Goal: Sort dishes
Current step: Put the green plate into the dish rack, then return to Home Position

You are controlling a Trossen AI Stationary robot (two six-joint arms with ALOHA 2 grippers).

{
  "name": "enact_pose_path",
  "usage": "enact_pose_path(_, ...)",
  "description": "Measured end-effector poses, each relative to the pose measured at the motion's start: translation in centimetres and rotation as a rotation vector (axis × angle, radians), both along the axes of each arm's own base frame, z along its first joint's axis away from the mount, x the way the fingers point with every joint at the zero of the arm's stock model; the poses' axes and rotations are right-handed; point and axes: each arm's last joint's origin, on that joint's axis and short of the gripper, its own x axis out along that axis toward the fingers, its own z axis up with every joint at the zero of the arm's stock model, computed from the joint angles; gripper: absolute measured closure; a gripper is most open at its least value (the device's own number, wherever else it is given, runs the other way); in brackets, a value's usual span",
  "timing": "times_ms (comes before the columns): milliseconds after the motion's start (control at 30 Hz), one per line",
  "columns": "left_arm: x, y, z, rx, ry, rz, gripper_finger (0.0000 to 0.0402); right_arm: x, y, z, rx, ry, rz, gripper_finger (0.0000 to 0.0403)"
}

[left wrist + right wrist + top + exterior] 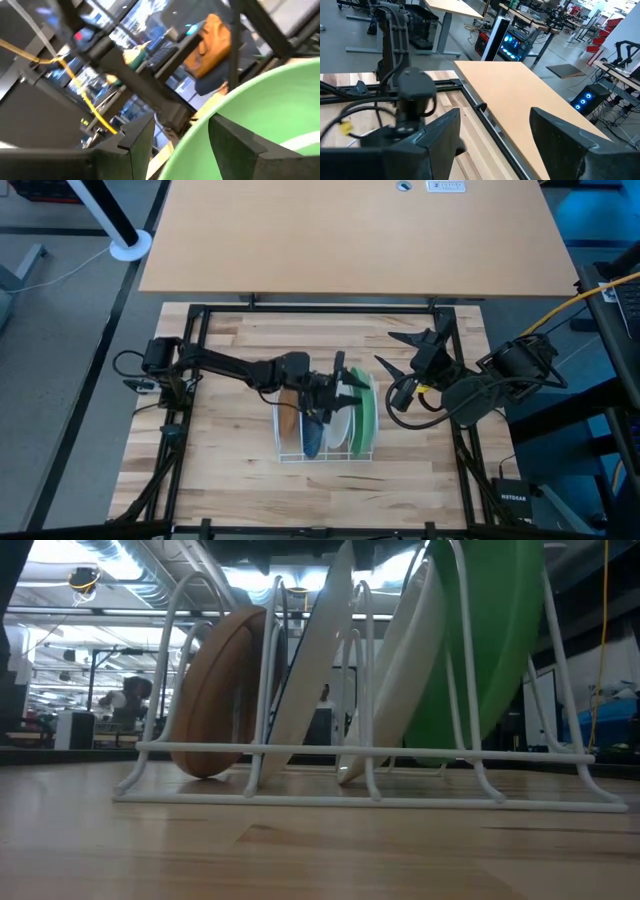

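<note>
One legible marking found: the word "NETGEAR" in white on a small black box (513,500) seen in the high view, lying off the desk's near right corner. A white label (445,186) sits at the far edge of the tan tabletop (350,235) in the same view; its print is too small to read. No readable text, numbers or signs in the low view or either wrist view.
</note>
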Motion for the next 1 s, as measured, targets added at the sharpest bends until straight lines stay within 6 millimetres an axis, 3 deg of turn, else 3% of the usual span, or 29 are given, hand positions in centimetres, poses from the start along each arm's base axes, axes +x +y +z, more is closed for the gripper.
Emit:
enact_pose_path(300, -0.2, -2.4, -0.4, 0.163, 0.02, -0.066, 0.0227, 0.0, 0.0, 0.0, 0.004, 0.002, 0.006, 0.0158)
enact_pose_path(633, -0.4, -2.1, 0.2, 0.158, -0.008, -0.058, 0.0226, 0.0, 0.0, 0.0, 0.005, 0.002, 0.006, 0.0158)
enact_pose_path(1000, -3.1, -3.6, 5.1, 0.137, -0.141, -0.04, 0.0226, -0.7, -0.3, 0.4, 0.041, 0.003, 0.049, 0.0158)
